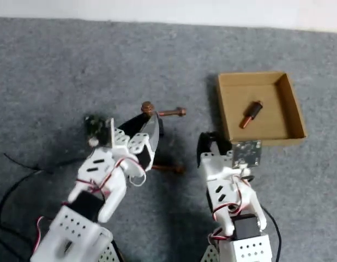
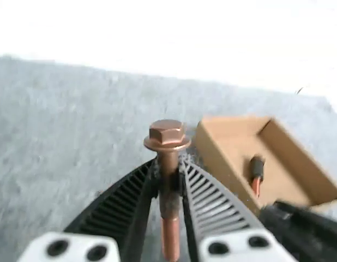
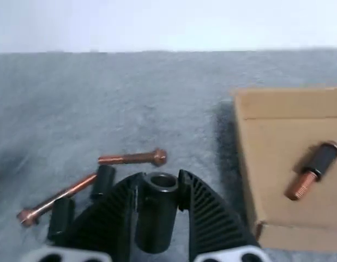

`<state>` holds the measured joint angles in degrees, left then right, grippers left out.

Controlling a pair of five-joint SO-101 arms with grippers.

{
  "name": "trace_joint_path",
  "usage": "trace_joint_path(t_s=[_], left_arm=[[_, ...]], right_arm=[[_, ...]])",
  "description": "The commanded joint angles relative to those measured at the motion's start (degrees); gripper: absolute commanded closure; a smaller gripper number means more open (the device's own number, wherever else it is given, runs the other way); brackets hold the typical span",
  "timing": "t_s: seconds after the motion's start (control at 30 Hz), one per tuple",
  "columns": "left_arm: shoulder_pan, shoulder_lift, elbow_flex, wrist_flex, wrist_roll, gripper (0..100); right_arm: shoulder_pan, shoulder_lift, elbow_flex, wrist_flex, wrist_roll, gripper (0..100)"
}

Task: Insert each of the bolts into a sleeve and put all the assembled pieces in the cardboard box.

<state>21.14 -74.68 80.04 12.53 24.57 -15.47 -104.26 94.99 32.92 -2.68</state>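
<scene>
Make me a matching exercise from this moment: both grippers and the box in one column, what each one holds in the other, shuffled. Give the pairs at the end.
Column one
1. left gripper
2. right gripper
3. box

Column two
a. holds a sleeved bolt lying on its floor
b. shut on a bare bolt, head up
c. shut on an empty sleeve

Pairs: 1-b, 2-c, 3-a
</scene>
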Motion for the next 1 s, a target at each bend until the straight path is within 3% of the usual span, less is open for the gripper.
trace_joint_path(t_s=[0.0, 0.13, 0.3, 0.4, 0.77, 0.97], left_arm=[[-0.4, -9.4, 4.3, -7.3, -0.3, 100], [0.0, -15.7, 8.3, -10.8, 0.1, 100], [0.8, -26.1, 13.0, -12.4, 8.4, 99], [0.8, -31.1, 13.7, -12.4, 9.8, 99], [1.3, -29.6, 13.5, -12.5, 9.9, 99], [7.0, -29.6, 13.5, -12.4, 9.7, 99]], right_arm=[[-2.9, -1.0, -0.5, -2.1, 3.3, 99.4], [-3.8, -1.0, -0.4, -2.1, 5.6, 99.4], [-4.8, -1.0, -0.4, -2.0, 6.3, 99.4], [-4.8, -1.0, -0.5, -2.0, 6.4, 99.4], [-9.1, -1.0, -0.6, -13.1, 6.5, 99.4], [-17.2, -1.0, 0.7, -13.1, 18.5, 99.4]])
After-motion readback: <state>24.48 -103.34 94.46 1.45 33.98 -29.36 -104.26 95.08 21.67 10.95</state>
